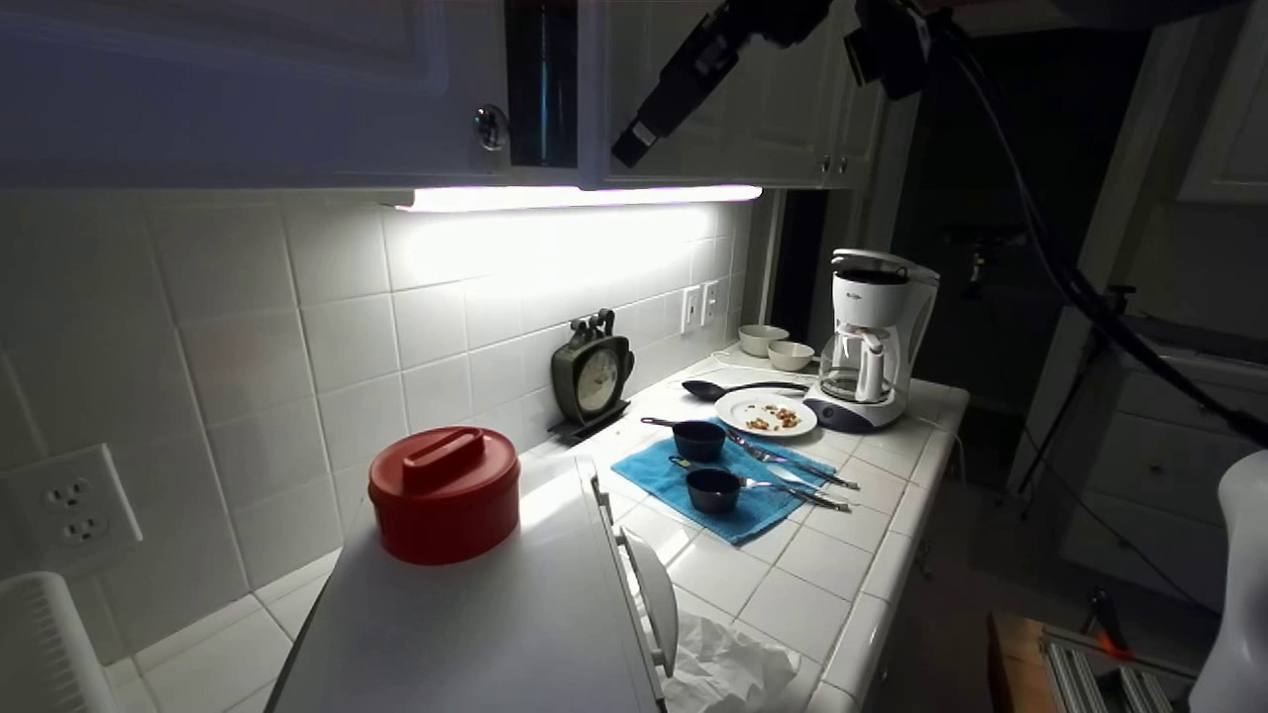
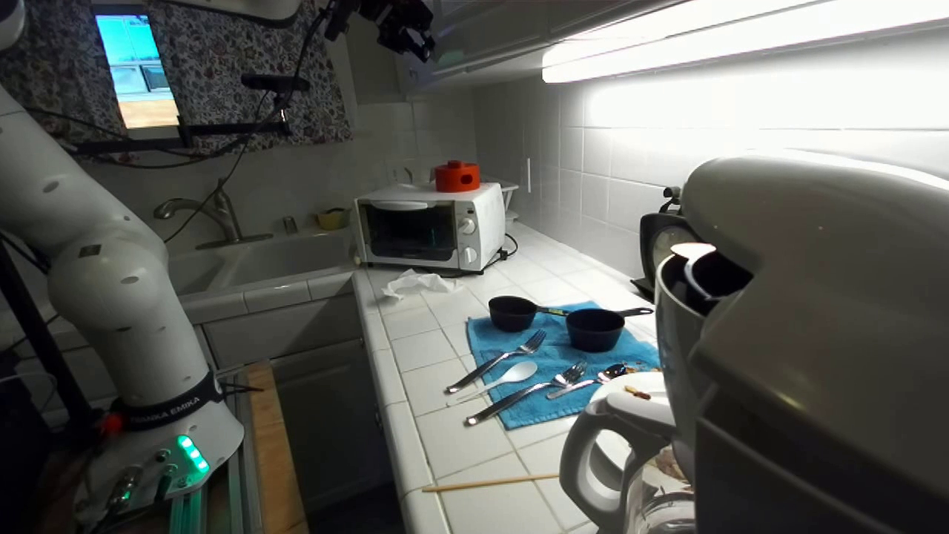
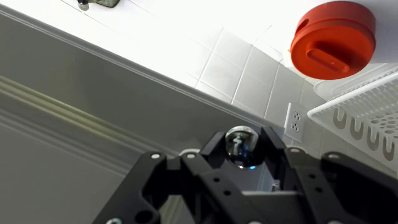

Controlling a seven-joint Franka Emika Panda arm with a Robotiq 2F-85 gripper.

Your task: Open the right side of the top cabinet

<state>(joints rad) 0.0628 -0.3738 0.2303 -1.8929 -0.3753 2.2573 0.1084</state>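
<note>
- Knob (image 3: 241, 146) of the right side (image 3: 124, 102) sits straight ahead of the gripper (image 3: 243, 140), between its two fingers (image 3: 214, 143), right of centre and a little below the middle of the wrist view.
- The gripper stands narrowed to the knob's width, so I read it as pinching the knob; how firmly, I cannot tell.
- From that hold the right side stretches off to the upper left of the wrist view. Its long lower edge slants from the upper left down to right of centre, and the knob lies near the corner where that edge ends.
- In an exterior view the gripper is at the upper middle, covering the knob, with the right side running rightward from it. The twin door (image 1: 248, 119) of the top cabinet (image 2: 489, 33) fills the upper left, its round knob (image 1: 490, 129) free.
- A dark strip (image 1: 543, 79) stands upright between the two doors; whether the right side is ajar, I cannot be sure.
- Coming pull, as I judge it: outward, curving toward the right of that frame, since the swing should turn about the edge far from the knob. A straight tug could slip off.
</note>
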